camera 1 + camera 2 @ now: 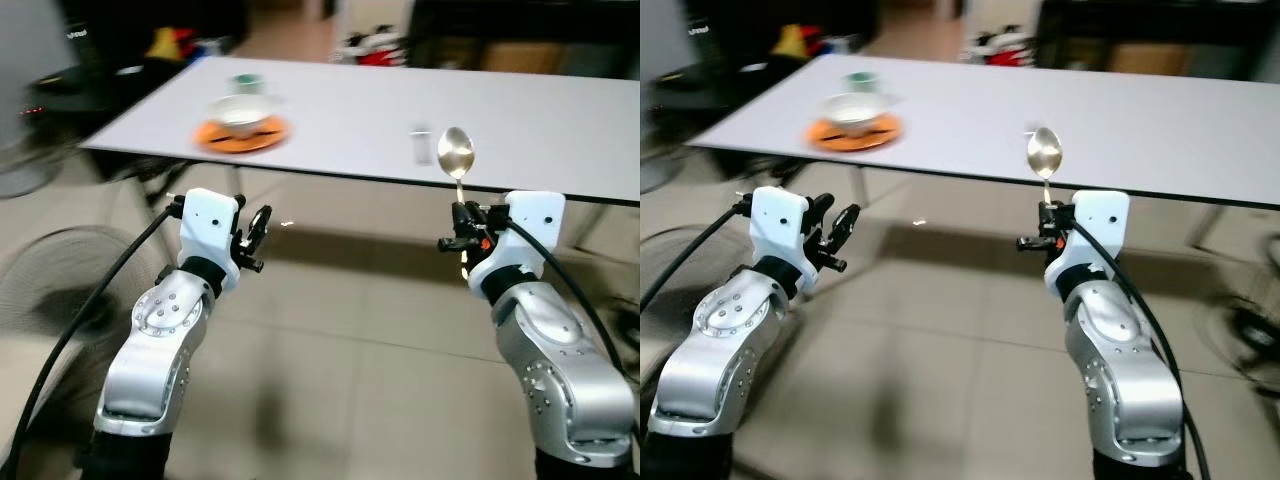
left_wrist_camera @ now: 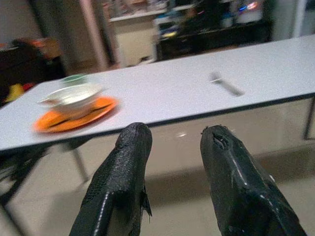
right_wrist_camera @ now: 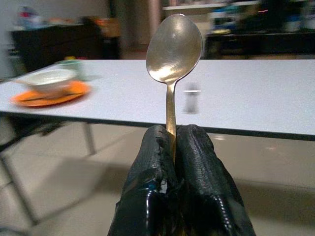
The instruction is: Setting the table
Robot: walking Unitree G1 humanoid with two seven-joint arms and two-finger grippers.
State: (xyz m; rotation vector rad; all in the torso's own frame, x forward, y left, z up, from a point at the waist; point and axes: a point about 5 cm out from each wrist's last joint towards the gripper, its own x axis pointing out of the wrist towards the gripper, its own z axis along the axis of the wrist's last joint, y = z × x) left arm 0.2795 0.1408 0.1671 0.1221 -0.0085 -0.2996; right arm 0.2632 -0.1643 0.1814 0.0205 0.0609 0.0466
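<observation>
Right wrist view: the right gripper (image 3: 172, 142) is clamping a spoon (image 3: 173, 49) upright by its handle, short of the surface (image 1: 350, 110) — the thin handle could twist or slip during placing. Left gripper (image 2: 172, 142) is hovering with fingers apart, holding nothing — orange plate (image 1: 241, 134) far left

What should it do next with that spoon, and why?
Probably step closer to the table. The right gripper is shut on the spoon, upright, but short of the table edge; the bowl on its orange plate sits farther in, to the left.
</observation>
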